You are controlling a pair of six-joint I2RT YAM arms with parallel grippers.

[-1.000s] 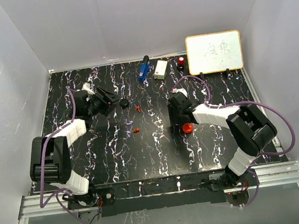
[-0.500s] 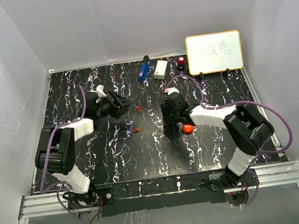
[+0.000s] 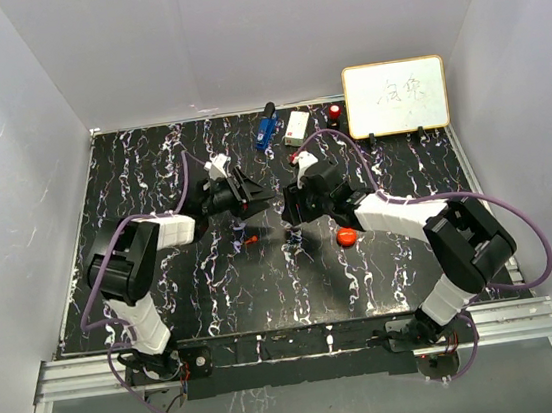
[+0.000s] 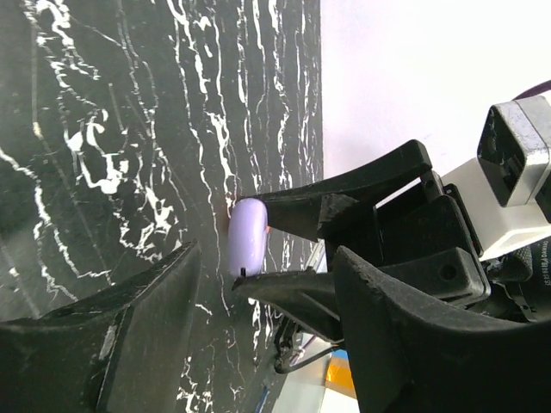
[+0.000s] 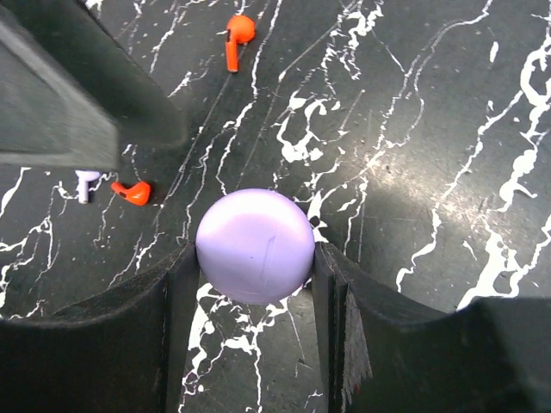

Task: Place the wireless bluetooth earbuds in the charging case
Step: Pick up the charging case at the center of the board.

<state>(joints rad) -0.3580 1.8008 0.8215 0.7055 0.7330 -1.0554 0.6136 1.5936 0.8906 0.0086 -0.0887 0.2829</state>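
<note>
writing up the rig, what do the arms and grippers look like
The left arm and right arm alternate white shell links with black joint housings. A purple cable loops loosely along each. The left gripper and right gripper are matte black, each with two broad tapering fingers. No markings are readable.

Left gripper (image 3: 252,190) swung right, out from its base. Right gripper (image 3: 289,203) swung left. They were well apart, now tip to tip with almost no gap. Right jaws narrowed a little, and the fingers now press both sides of the lavender case (image 5: 255,245). Red earbud (image 3: 252,240) was well right of the left gripper, now just near-side of its tips.
</note>
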